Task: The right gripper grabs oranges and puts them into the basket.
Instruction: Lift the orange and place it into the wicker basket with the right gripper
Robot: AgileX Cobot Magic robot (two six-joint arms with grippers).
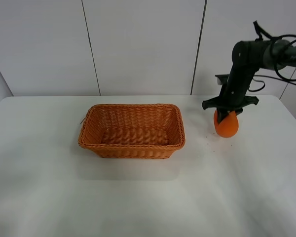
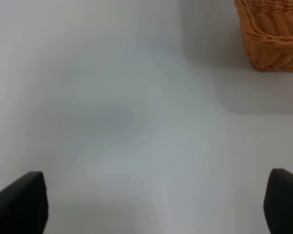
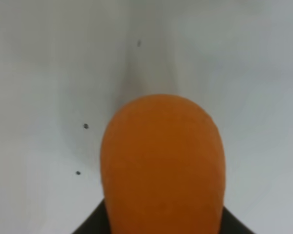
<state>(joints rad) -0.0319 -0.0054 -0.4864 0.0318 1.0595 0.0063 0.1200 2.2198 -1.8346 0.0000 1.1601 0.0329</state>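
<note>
Exterior high, right pincer (image 1: 226, 116): set on the orange (image 1: 227, 126) from above, claw wrapped over its upper half and gripping it. Top-down hold, likely so as to clear a rim on the way over.
Exterior high, orange: right of the basket (image 1: 132, 148) and apart from it. At or barely off the worktop (image 1: 138, 197); cannot tell which.
Exterior high, basket: mid-worktop, open side up, nothing inside, placed within a sideways reach of the fruit.
Left wrist, left pincer (image 2: 154, 202): fingers (image 2: 19, 204) spread wide, holding nothing, over bare worktop beside a basket corner. Out of the carry's way, judging by the task.
Right wrist, orange: filling the gap between two dark finger edges (image 3: 95, 225) and seated deep, so probably a firm hold.
Step in hand: probably lift, then carry toward the basket.
</note>
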